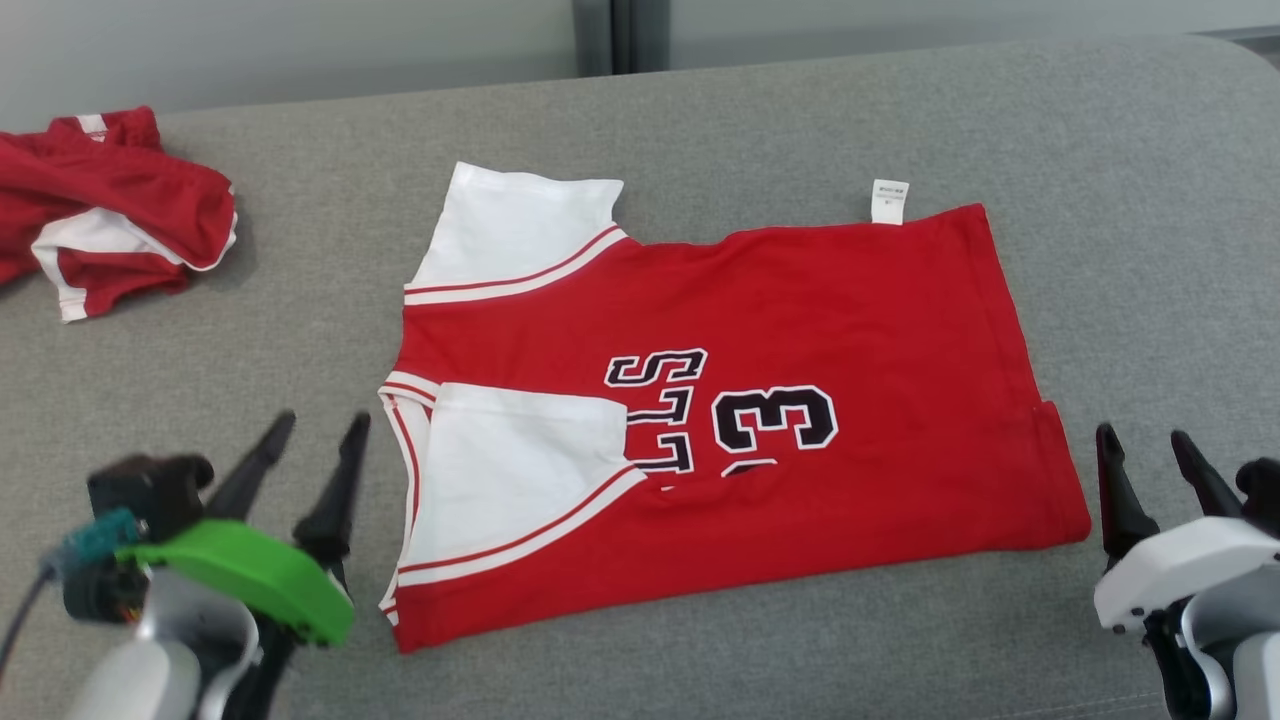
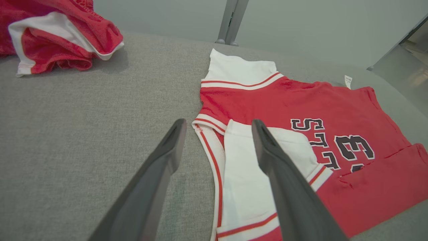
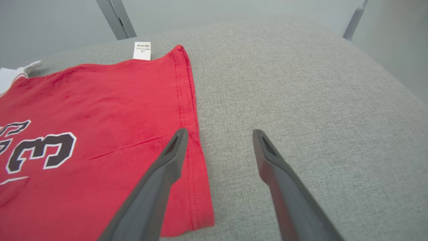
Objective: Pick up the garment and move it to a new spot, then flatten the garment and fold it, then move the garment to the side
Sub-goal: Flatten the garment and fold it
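Both pairs of jaws stand spread and hold nothing. The left gripper [image 1: 322, 420] hovers just beside the collar end of the jersey [image 1: 760, 330]. The right gripper [image 1: 1142, 435] hovers just beside its hem end, at the near right corner.

The jersey lies in the middle of the grey cushion [image 1: 800, 120], collar to the left and hem to the right. Its near long edge is turned up over the front, so it looks partly folded already. One gripper at each end of that near edge suits a two-handed grasp. My judgement is that they are placed either to make a further fold or to carry the jersey aside.

The near white sleeve lies on the body, and the far one sticks out past the far edge onto the cushion. A small white label [image 1: 889, 200] sticks out past the far edge.

A second red and white garment [image 1: 110, 220] sits bunched at the far left, well apart from the jersey.

The turned-up edge hides the lower part of the black lettering [image 1: 720, 410], so the word cannot be read whole. Print on the label is too small to read. The left edge of the head view cuts off the bunched garment, and I cannot tell what kind it is. Green housing on the left arm [image 1: 250, 580] covers the cushion near that corner.
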You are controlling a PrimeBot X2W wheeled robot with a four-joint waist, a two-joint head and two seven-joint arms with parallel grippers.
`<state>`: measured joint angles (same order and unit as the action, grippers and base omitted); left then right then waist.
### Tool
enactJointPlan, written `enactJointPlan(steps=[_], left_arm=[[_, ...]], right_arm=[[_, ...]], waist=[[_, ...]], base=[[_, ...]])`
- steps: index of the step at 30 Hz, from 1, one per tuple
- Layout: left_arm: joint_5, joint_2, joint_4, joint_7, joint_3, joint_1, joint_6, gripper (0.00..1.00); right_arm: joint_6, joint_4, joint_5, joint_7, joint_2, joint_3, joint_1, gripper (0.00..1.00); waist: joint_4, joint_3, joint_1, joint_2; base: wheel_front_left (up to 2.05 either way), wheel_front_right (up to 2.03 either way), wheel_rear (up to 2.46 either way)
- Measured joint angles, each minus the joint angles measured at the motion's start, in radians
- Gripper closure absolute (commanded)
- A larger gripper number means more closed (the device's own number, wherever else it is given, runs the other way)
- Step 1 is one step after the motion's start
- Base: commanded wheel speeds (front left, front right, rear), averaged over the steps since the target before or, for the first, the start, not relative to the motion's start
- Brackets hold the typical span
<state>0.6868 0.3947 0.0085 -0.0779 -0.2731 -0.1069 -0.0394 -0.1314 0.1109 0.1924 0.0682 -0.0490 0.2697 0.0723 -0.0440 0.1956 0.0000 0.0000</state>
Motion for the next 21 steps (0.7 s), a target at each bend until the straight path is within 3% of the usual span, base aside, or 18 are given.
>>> enactJointPlan(steps=[7, 15, 21], left_arm=[[-0.041, 0.136, -0.008, -0.154, -0.012, -0.350, -0.061, 0.00], [-0.034, 0.177, 0.133, -0.331, -0.070, -0.705, -0.084, 0.00], [-0.034, 0.200, 0.275, -0.428, -0.126, -0.839, -0.085, 0.00]], right_arm=[[0.000, -0.059, -0.018, 0.011, 0.000, -0.073, 0.121, 0.00], [0.000, -0.072, -0.013, 0.015, 0.000, -0.193, 0.250, 0.00], [0.000, -0.053, 0.004, -0.012, 0.000, -0.247, 0.313, 0.00]], waist=[[-0.034, 0.070, 0.0000, 0.0000], [-0.093, 0.183, 0.0001, 0.0000], [-0.152, 0.274, 0.0001, 0.0000]], base=[[0.00, 0.00, 0.00], [0.00, 0.00, 0.00], [0.00, 0.00, 0.00]])
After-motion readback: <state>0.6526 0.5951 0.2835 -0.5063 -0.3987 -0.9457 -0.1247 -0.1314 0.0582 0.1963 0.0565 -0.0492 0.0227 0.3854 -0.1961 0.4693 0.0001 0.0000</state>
